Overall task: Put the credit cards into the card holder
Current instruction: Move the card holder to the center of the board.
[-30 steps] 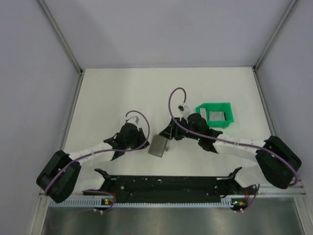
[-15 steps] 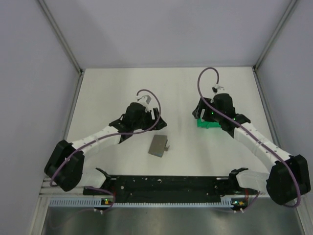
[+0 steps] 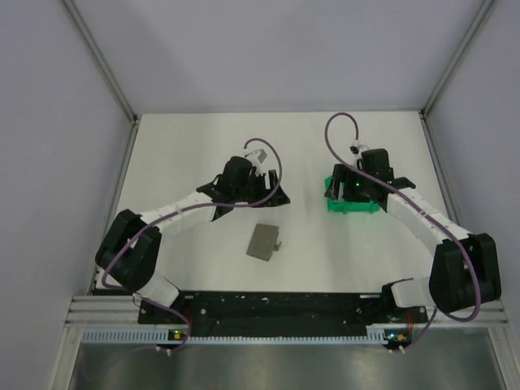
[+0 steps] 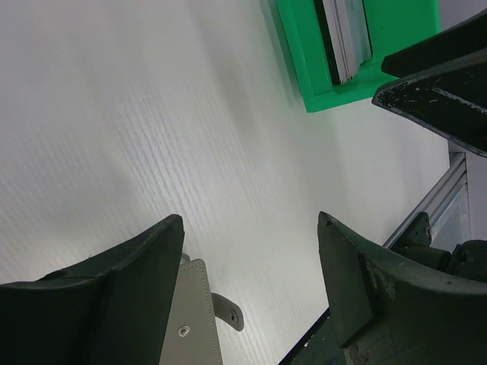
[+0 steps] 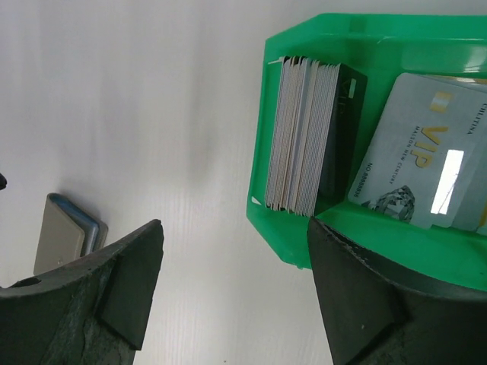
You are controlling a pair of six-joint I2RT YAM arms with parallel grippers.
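The card holder [image 3: 264, 241] lies flat on the white table near the middle, grey with a small snap tab on its right side. It also shows low in the left wrist view as the card holder [image 4: 194, 323] and at the left edge of the right wrist view as the card holder [image 5: 65, 236], with a blue-grey edge. My left gripper [image 3: 272, 197] hovers just beyond it, open and empty [image 4: 249, 220]. Several credit cards [image 5: 304, 137] stand on edge in the green tray [image 5: 335, 228], and one VIP card [image 5: 426, 160] lies flat in it. My right gripper [image 3: 345, 193] is open and empty above the tray's near left corner [image 5: 234, 224].
The green tray [image 3: 351, 205] sits right of centre, mostly hidden beneath the right arm. It appears again at the top of the left wrist view, where the tray [image 4: 319, 84] has a dark part of the right arm [image 4: 441, 76] beside it. Walls enclose the table on three sides.
Both grippers left the card holder and opened. The left arm swung away toward the far right, the right arm swung over to the green tray. The holder now lies free.
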